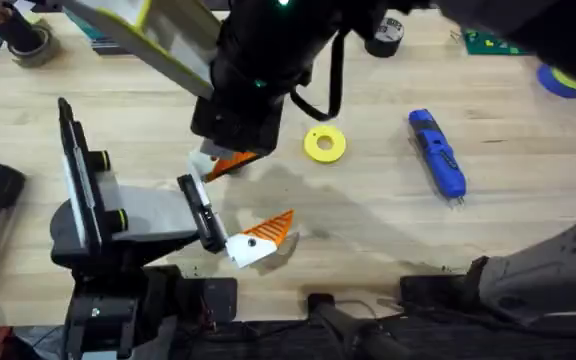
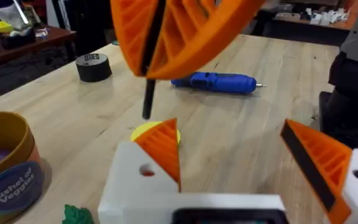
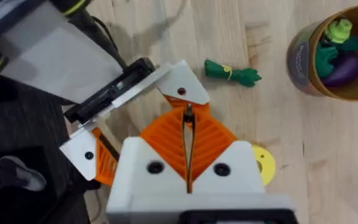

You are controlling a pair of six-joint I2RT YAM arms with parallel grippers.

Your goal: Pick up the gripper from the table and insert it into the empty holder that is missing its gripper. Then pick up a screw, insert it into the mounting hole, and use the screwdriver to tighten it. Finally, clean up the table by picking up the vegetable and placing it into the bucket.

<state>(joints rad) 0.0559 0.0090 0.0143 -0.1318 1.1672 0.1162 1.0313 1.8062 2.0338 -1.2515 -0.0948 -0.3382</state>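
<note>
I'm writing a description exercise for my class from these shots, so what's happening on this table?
The right hand is shut on a thin dark pin, likely the screw, and holds it above the white holder on the left arm's open left hand. An orange fingertip already sits in that holder. The blue screwdriver lies on the table, and the green vegetable lies on the wood beside the bucket.

Robotics lab — cluttered benches (image 2: 303, 15)
</note>
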